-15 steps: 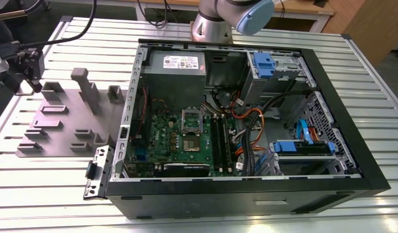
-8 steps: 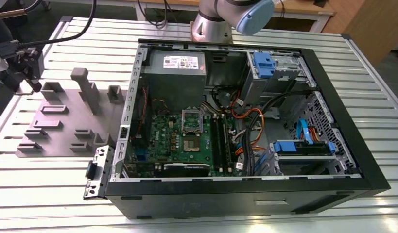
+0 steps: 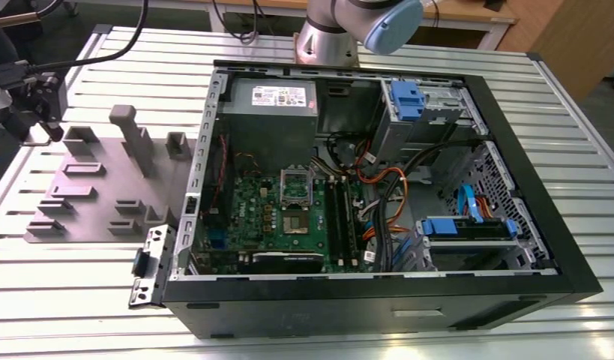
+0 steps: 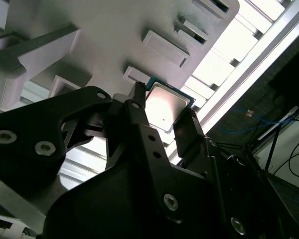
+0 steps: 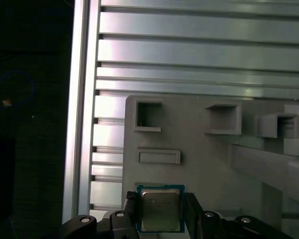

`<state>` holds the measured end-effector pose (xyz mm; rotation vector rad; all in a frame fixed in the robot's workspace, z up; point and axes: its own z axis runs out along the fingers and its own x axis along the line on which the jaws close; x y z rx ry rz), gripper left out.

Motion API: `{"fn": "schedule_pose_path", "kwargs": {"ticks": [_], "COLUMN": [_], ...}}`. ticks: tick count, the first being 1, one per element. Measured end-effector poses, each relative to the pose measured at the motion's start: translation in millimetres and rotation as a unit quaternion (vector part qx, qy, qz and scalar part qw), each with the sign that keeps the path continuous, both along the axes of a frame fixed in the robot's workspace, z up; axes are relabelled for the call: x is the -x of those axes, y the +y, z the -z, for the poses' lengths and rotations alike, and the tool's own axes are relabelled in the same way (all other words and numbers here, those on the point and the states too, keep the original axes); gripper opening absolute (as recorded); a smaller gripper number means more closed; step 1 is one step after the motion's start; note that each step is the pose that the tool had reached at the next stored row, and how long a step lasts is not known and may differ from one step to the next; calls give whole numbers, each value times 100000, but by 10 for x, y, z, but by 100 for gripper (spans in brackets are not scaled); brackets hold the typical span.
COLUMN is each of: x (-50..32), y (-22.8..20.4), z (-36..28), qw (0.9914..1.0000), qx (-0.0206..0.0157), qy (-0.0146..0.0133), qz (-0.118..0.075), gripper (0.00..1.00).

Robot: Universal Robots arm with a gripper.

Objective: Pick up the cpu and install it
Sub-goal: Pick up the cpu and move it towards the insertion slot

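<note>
The cpu, a small square chip with a silvery top and a green rim, sits between my gripper's two black fingers in both wrist views. The fingers press against its two opposite edges. In the second wrist view the cpu is over the corner of the grey holder plate, held by the gripper; whether it rests on the plate I cannot tell. In the exterior view the gripper is at the far left, by the holder plate. The green motherboard lies inside the open computer case, its silver socket frame raised.
The black computer case lies open on the slatted aluminium table, with cables, blue-tabbed drive bays and a power supply inside. Grey blocks and posts stand up from the holder plate. The arm's base is behind the case.
</note>
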<state>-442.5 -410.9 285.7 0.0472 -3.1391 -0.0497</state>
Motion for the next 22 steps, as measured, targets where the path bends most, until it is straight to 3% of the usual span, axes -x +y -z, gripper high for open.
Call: {"fn": "schedule_pose_path", "kwargs": {"ticks": [22], "x": [0], "y": [0], "z": [-101], "qw": [100000], "qx": [51], "qy": [-2], "qz": [3], "gripper": [47]}}
